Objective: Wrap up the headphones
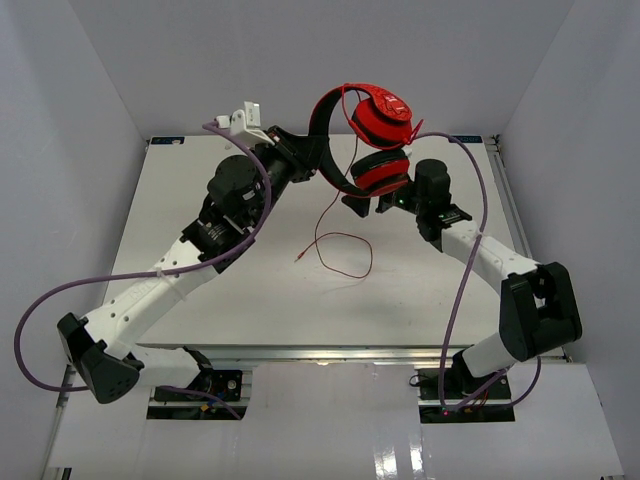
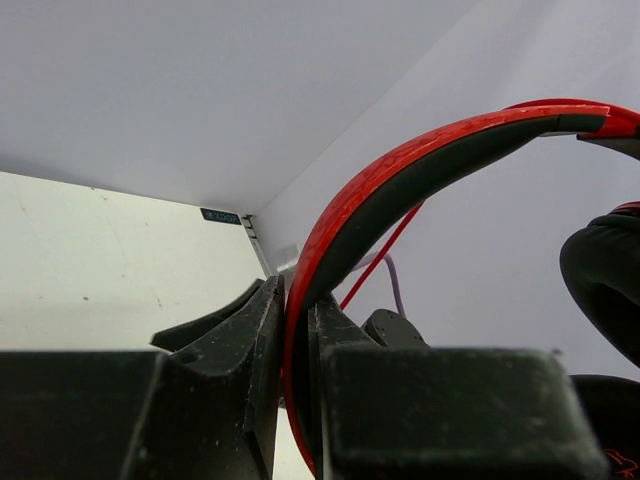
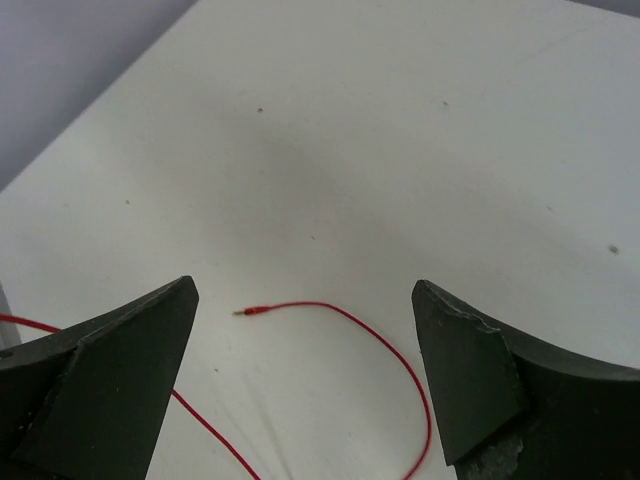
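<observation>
Seen from above, the left fingers (image 1: pixel 297 160) are clenched on the black-and-red headband (image 1: pixel 322 125) of the headphones (image 1: pixel 380 120). They hold the headphones in the air over the 12 o'clock edge of the counter (image 1: pixel 250 290). From the grip the headband arcs up toward 1 o'clock. At 3 o'clock of the grip the upper ear cup (image 1: pixel 385 112) hangs over the lower ear cup (image 1: pixel 380 172). The right fingers (image 1: pixel 358 207) sit just at 6 o'clock of the lower ear cup; whether they touch it I cannot tell. The thin red cord (image 1: pixel 345 262) drops toward 7 o'clock and lies in a loose loop near the counter's middle, its plug (image 1: pixel 300 258) pointing to 8 o'clock. A purple cable (image 1: pixel 265 190) trails along each arm.

In the left wrist view, the two dark fingers press tight on either side of the headband, red on its outer face and black inside. The band rises between them and curves off to 2 o'clock. A stretch of cord runs behind it, and a dark rounded pad shows at the 3 o'clock edge.

In the right wrist view, the fingers are released and spread wide, one at 8 o'clock and one at 4 o'clock, grasping nothing. Between them the cord's free end lies on the counter, its plug toward 9 o'clock and the cord bending away to 5 o'clock. Another strand passes behind the 8 o'clock finger.
</observation>
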Tool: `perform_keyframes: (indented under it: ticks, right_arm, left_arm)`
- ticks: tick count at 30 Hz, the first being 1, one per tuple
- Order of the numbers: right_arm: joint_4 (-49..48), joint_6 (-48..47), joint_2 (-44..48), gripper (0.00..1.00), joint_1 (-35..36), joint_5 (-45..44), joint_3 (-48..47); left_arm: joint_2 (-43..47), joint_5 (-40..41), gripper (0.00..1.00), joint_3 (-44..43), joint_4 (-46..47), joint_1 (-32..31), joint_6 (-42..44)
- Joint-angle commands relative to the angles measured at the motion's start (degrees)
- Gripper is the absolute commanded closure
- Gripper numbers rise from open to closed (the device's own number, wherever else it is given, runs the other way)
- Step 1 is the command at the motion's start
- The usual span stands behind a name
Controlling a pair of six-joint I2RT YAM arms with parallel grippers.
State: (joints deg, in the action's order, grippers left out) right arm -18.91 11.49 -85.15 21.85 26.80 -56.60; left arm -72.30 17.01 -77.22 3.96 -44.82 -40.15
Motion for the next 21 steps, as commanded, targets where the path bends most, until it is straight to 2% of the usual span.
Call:
perform_keyframes:
  ticks: [1, 4, 6, 10, 16, 21]
  right_arm:
    - [2.3, -16.6, 5.4, 0.07, -4.9, 20.0, 5.0]
    - [5.9, -31.9, 8.8, 0.09, -5.2, 39.9, 9.7]
    - [5.5, -34.8, 12.2, 0.09, -3.6, 42.4, 12.3]
    - [3.7, -33.7, 11.6, 0.1, 4.0, 37.0, 12.1]
    - [-7.7, -23.4, 6.2, 0.1, 11.5, 23.6, 11.1]
    - [-18.9, -17.4, 1.0, 0.09, 11.8, 25.1, 9.9]
  left_arm:
    - [5.4, 4.7, 1.0, 0.8, 2.6, -0.3, -0.3]
    - [6.1, 5.3, 1.0, 1.5, 2.6, -0.2, -0.2]
    - [6.2, 5.1, 1.0, 1.6, 2.7, -0.3, -0.4]
    - [5.9, 4.5, 1.0, 1.2, 2.7, -0.3, -0.8]
    - [6.8, 4.8, 1.0, 1.1, 2.5, -0.2, -1.5]
    - [7.4, 3.8, 1.0, 1.2, 2.1, -0.3, -3.5]
